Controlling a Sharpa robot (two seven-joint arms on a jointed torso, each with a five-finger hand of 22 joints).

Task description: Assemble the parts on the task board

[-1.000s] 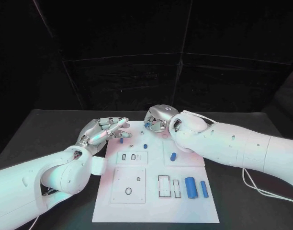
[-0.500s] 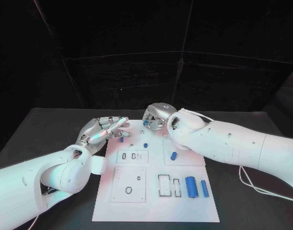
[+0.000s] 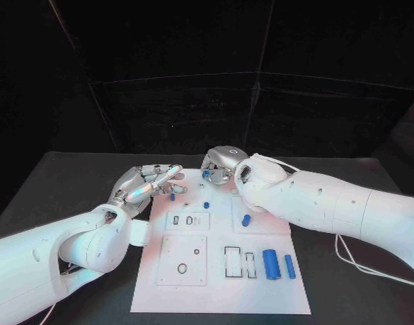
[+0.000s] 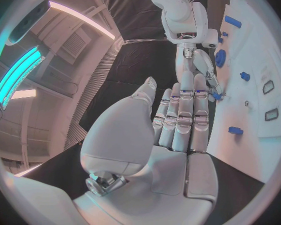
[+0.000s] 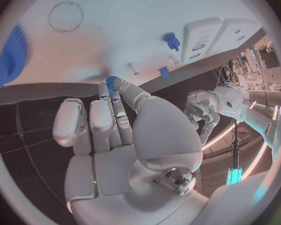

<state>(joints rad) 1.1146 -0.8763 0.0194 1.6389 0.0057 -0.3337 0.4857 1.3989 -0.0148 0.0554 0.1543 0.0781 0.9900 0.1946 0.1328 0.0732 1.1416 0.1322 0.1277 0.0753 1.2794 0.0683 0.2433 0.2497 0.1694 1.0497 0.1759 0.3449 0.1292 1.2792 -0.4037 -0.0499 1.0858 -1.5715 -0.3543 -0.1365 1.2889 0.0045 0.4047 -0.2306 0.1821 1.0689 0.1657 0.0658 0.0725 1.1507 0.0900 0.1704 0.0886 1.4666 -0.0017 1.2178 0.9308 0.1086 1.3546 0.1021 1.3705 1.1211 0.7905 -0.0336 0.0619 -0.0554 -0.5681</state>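
From the head view I see the white task board (image 3: pixel 222 271) lying in the middle of the black table (image 3: pixel 61 183), and both arms reach over its far end. The left robot hand (image 3: pixel 147 184) hovers at the board's far left corner, fingers stretched out side by side, nothing in it. The right robot hand (image 3: pixel 222 167) sits at the far edge of the board with its fingers curled downward; from here I cannot tell what they hold. Two blue cylinders (image 3: pixel 270 265) lie side by side near the board's near right corner, a small blue peg (image 3: pixel 245 221) lies further up the right side, and a tiny blue part (image 3: pixel 205 204) stands near the middle of the far section.

In the left wrist view, my left robot hand is released, fingers straight and close together, palm bare. Beyond its fingertips the right robot hand reaches down to the board.

In the right wrist view, the right robot hand pinches a small blue piece (image 5: pixel 112 81) between thumb and fingertip, just above the board's edge. A blue stud (image 5: pixel 172 40) stands on the board nearby, and a large blue ribbed disc (image 5: pixel 10 56) sits off to one side.
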